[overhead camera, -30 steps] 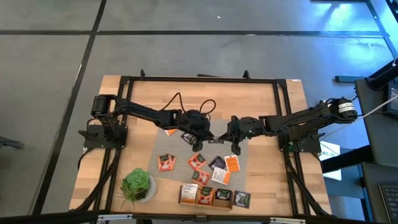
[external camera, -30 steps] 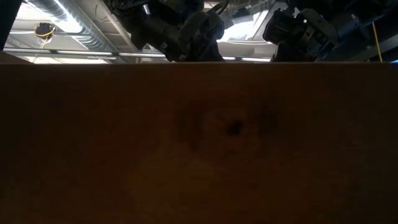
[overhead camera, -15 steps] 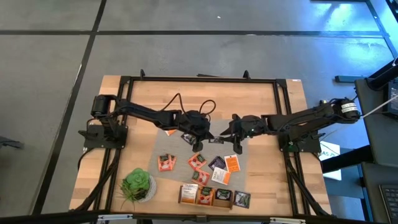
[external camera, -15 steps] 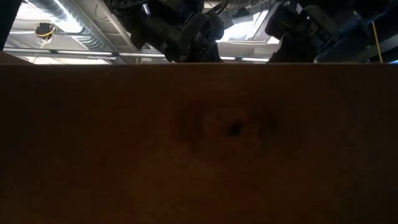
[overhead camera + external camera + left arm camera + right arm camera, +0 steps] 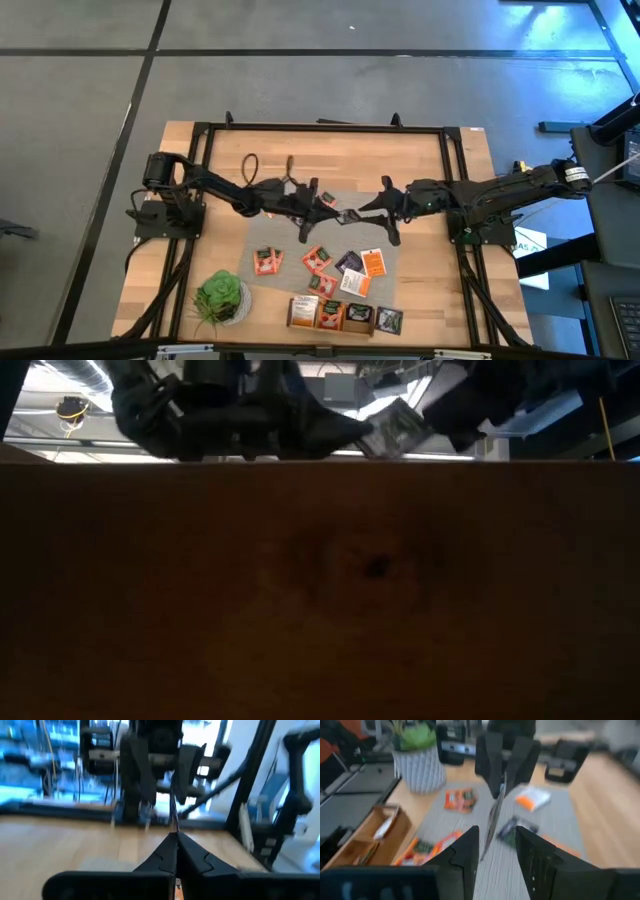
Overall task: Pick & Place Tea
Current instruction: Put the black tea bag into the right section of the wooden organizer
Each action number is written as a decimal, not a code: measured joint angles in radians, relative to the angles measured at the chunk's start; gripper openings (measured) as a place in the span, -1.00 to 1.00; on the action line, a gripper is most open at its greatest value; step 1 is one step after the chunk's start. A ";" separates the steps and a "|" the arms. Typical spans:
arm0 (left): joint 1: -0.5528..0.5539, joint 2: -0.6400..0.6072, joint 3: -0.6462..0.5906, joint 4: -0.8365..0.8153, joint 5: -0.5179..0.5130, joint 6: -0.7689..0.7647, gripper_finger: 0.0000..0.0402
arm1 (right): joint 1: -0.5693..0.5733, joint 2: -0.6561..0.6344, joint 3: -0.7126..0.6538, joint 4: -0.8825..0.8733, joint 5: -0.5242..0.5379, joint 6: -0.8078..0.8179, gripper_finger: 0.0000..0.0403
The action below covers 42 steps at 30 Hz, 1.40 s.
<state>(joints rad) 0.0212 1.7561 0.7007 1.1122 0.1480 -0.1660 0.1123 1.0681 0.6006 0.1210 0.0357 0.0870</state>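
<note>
above the grey mat [image 5: 300, 240] at mid-desk, our left tool [image 5: 330, 208] pinches a tea sachet [image 5: 349, 215] by its edge, while our right tool [image 5: 378, 212] stands apart around it. it looks light, thin and floppy, so we would take the rim, gently.

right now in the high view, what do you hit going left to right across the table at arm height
left arm base → left hand, shut on a tea sachet held edge-on between the two hands → right hand, open at the sachet → right arm base
</note>
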 joint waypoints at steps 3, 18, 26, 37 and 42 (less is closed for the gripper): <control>-0.002 0.000 -0.025 0.118 -0.011 -0.004 -0.99 | 0.000 0.010 0.000 0.092 0.008 -0.045 -0.36; -0.014 0.001 -0.031 0.221 -0.066 0.034 -0.98 | 0.000 0.035 0.000 0.234 0.007 0.001 -0.39; -0.014 0.001 -0.031 0.224 -0.066 0.045 -0.97 | 0.000 0.036 0.000 0.234 0.006 0.015 -0.80; -0.014 0.001 -0.031 0.220 -0.061 0.099 -0.90 | 0.000 0.033 0.000 0.233 0.006 0.039 -0.98; -0.014 0.001 -0.031 0.184 -0.015 0.075 -0.69 | 0.000 -0.013 0.007 0.184 0.006 0.039 -0.97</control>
<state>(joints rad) 0.0071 1.7569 0.6701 1.2963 0.1331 -0.0910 0.1123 1.0555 0.6077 0.3050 0.0420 0.1265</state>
